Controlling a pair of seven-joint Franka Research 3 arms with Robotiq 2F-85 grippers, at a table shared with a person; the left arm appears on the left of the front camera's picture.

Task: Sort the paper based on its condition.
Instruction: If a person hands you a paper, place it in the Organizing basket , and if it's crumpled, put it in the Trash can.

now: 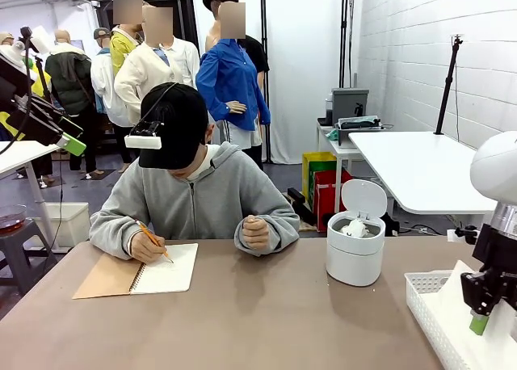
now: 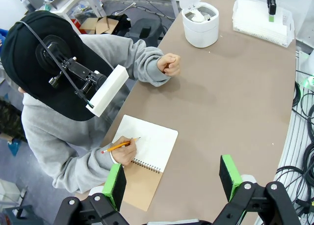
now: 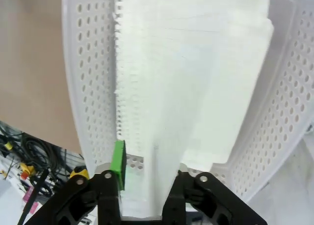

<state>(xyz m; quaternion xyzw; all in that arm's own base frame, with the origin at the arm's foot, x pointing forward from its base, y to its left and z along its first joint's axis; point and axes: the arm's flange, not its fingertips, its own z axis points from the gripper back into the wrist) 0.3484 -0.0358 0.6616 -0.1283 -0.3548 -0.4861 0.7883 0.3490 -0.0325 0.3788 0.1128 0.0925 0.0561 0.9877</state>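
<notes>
1. Over the robot's right end of the table [image 1: 242,321], the right gripper [image 3: 147,166] hangs above the white lattice basket [image 3: 83,87]. Its fingers stand apart, and a flat sheet of paper [image 3: 196,87] shows in the gap between them. Whether the pads touch the sheet I cannot tell.
2. That sheet lies inside the basket. In the right wrist view its long axis runs from the gripper straight away along the basket's length.
3. It is plain white and smooth, with a ragged, torn-perforation edge down one long side. The end nearest the gripper looks narrowed.
4. A small white wad [image 1: 355,227] sits in the open round bin [image 1: 355,261], which stands near the basket.
5. The left gripper [image 2: 171,183] hovers high up to the left of the person's notebook [image 2: 152,141], fingers wide apart. The person's hand [image 2: 122,155] holds a pencil [image 2: 120,146] on the page.
</notes>
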